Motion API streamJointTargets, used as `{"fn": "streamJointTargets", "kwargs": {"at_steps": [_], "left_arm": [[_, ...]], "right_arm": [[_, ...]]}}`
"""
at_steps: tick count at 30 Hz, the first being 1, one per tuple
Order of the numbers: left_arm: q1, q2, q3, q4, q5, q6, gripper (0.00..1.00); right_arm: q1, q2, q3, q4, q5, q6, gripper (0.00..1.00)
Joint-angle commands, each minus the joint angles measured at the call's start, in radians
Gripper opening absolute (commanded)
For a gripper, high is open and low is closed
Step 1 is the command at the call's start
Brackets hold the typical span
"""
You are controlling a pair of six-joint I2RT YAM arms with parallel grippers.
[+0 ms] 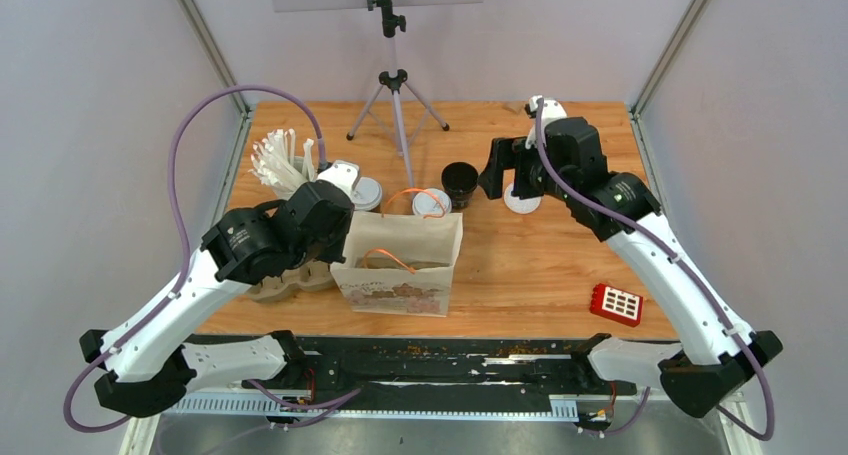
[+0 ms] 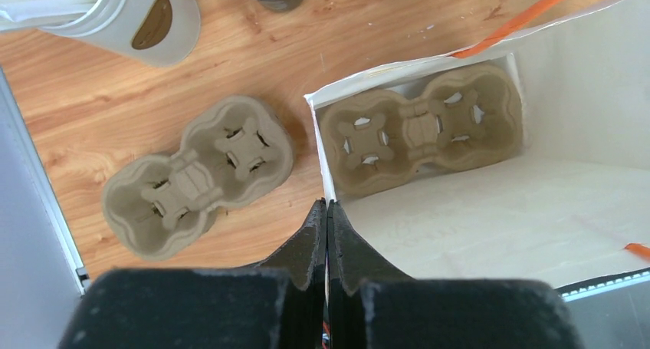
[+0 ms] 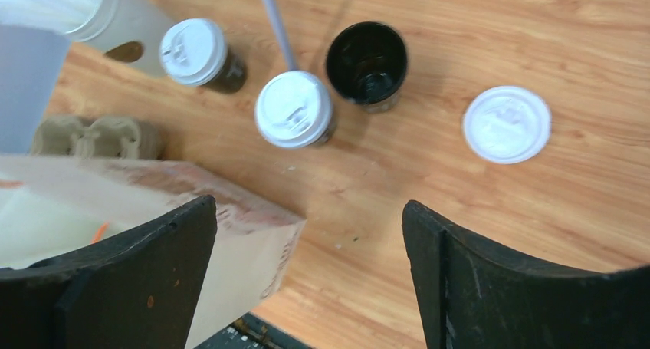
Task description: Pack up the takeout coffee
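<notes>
Takeout coffee (image 1: 430, 203), from above: all of it is out on the counter (image 1: 560, 265) behind the paper bag (image 1: 400, 270). Two capped cups sit close behind the bag, an open cup (image 1: 460, 183) stands past its right corner, and the loose lid (image 1: 522, 200) lies further right.
Right claw (image 1: 505, 170), from above: it hangs over that loose lid, well clear of the bag.
Left claw (image 2: 327, 211), left wrist view: the jaws are pressed flat together with the tips right at the bag's rim. Whether paper is nipped between them, I cannot tell.
Bag contents, left wrist view: one carrier tray (image 2: 421, 130) lies on the bag's floor with no cup in it. A second tray (image 2: 199, 172) sits on the counter just left of the bag.
Right claw, right wrist view: spread wide and empty. The cups and lid are beyond the bag, none between the fingers.
Handling, my read: these are dark plastic cups with thin walls, so a hard squeeze would dent them. The plastic lids look slick and could pop off.
Where to grip: around the cup body just under the lid, kept upright.
Loose lid: it lies flat on the wood, so take it by its edge.
Open cup: the inside is dark, and I cannot tell whether it is full.
</notes>
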Motion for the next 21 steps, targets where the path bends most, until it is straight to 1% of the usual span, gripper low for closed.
{"fn": "streamJointTargets", "kwargs": {"at_steps": [1, 4, 6, 10, 13, 16, 21], "left_arm": [[0.004, -0.015, 0.009, 0.028, -0.008, 0.047, 0.00], [0.005, -0.020, -0.022, 0.044, -0.013, 0.039, 0.00], [0.005, -0.024, -0.028, 0.024, -0.028, 0.022, 0.00], [0.006, -0.033, -0.005, -0.037, -0.063, 0.021, 0.00], [0.007, -0.046, 0.006, -0.056, -0.064, 0.036, 0.00], [0.007, -0.052, 0.014, -0.062, -0.061, 0.051, 0.00], [0.009, -0.067, -0.009, -0.059, -0.063, 0.062, 0.00]], "right_arm": [[-0.088, 0.109, 0.024, 0.081, -0.029, -0.102, 0.91], [-0.101, 0.208, 0.064, 0.095, -0.006, -0.167, 0.92], [-0.100, 0.264, 0.093, 0.105, -0.023, -0.192, 0.91], [-0.100, 0.353, 0.149, 0.127, -0.126, -0.174, 0.85], [-0.084, 0.397, 0.135, 0.180, -0.200, -0.150, 0.83], [-0.046, 0.446, 0.152, 0.184, -0.200, -0.159, 0.82], [0.008, 0.545, 0.223, 0.145, -0.178, -0.172, 0.82]]}}
